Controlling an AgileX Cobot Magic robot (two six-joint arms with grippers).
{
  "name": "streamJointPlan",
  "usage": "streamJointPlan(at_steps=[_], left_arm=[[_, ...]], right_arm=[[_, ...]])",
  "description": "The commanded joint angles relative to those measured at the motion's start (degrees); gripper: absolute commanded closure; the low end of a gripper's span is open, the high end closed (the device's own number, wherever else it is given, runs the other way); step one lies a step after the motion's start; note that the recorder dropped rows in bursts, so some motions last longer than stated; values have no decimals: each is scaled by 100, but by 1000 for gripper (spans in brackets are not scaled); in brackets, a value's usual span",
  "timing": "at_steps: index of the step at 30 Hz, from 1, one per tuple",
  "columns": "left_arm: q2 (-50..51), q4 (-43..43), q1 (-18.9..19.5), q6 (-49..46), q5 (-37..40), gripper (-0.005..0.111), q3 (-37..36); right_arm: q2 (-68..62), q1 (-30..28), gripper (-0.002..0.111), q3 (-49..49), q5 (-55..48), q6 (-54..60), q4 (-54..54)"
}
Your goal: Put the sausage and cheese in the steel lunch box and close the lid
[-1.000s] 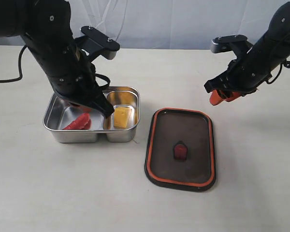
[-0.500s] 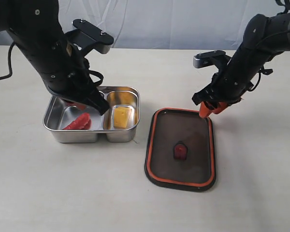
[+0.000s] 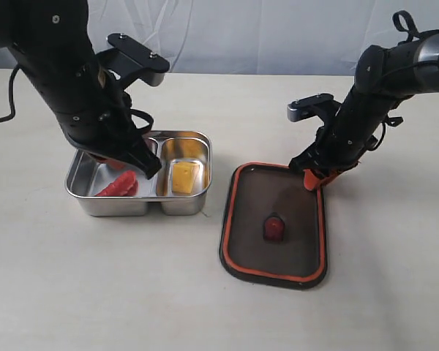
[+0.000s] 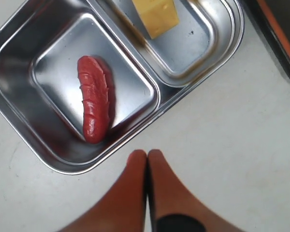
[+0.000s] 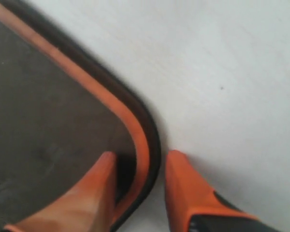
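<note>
You have the table [image 3: 132,292] with the lunch box [image 3: 117,206] on the left, uncovered. The lid [image 3: 278,197] lies flat just to its right, apart from it, orange ring showing. Right claw [image 5: 142,155]: fingers apart, astride the lid's back right corner rim, one inside, one outside; a gap seems to remain, so no grip. Left claw [image 4: 146,153]: fingers pressed together, empty, above the box's edge. Cheese [image 3: 184,177]: in the right compartment. Sausage [image 3: 118,184]: in the left compartment.
</note>
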State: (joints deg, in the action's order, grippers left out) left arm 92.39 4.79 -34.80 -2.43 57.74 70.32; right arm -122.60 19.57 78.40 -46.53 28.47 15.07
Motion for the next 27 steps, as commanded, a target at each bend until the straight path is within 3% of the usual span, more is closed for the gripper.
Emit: streamJointPlan(at_steps=[1,4,11,16,22,27], left_arm=[[-131,159,-4,48,61,106,-15],[-189,215,-4,60,118,106,-15],[-356,229,-4,192,236,106,-15],[-636,-22,11,243,-218,106,-15],[-959,-1292,325,-385,-591,106,-15],[-991,-3103,861,-1384,-789,106,-217]], right_arm=[[-151,-10,93,30,66,15,-56],[-163,-10,109,30,92,1,-66],[-151,-10,109,42,4,-195,-17],[54,-159,109,42,-22,-524,-5],[535,-555,109,42,23,-598,97],[1056,-758,109,42,23,-598,59]])
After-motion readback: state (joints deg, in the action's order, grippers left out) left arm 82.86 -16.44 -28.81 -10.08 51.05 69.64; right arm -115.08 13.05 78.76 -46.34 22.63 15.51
